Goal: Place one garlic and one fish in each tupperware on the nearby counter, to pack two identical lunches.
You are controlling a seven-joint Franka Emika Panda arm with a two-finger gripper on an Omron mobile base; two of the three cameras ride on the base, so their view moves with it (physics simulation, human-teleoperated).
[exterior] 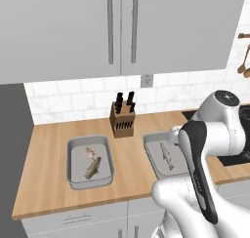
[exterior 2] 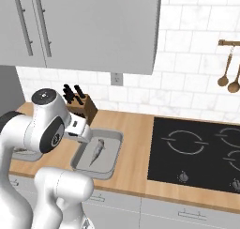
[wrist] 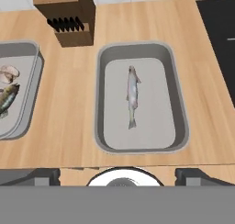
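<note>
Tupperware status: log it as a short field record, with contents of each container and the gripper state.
left tupperware: one garlic and one fish
right tupperware: one fish, no garlic seen
counter: holds both containers and a knife block
gripper: open, holds nothing, in front of the right tupperware
remaining: a garlic for the right tupperware

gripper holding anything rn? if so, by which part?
Nothing held. The gripper is open in front of the right tupperware, whose fish lies loose on the floor, clear of the fingertips.
</note>
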